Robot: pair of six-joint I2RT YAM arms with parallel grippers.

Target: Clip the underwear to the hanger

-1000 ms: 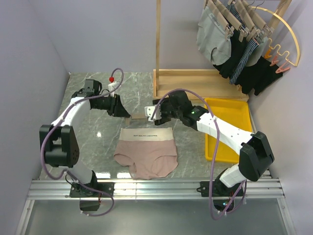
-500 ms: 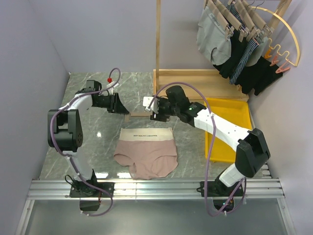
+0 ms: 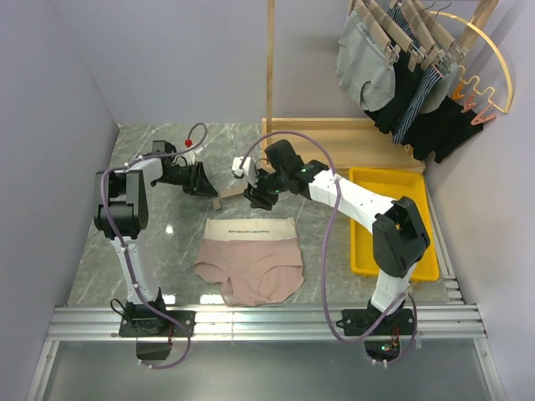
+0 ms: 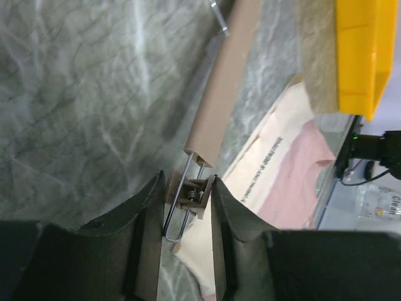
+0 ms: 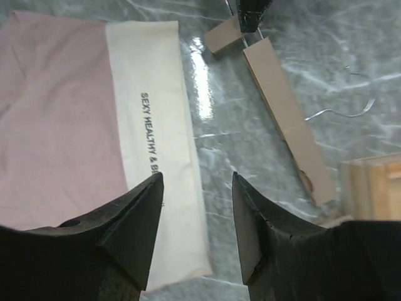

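Grey marble table (image 3: 167,242) filling middle of top view, lavender walls around it. Wooden rack (image 3: 270,67) with hung garments standing upper right; yellow tray (image 3: 401,188) sitting right of centre. Your underwear (image 3: 251,263) lying flat at centre, cream waistband toward top of frame. Hanger (image 3: 230,196) showing just above waistband, between your two grippers. Your left gripper (image 4: 187,188) pinching clip (image 4: 188,194) at hanger's left end. Your right gripper (image 5: 197,182) hovering with fingers spread, over marble between waistband and hanger bar.

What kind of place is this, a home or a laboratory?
Probably a laboratory test bench, not a home: a left arm and a right arm bolted to a metal rail, grey walls around a marble-look table, and a wooden rack of clipped garments.
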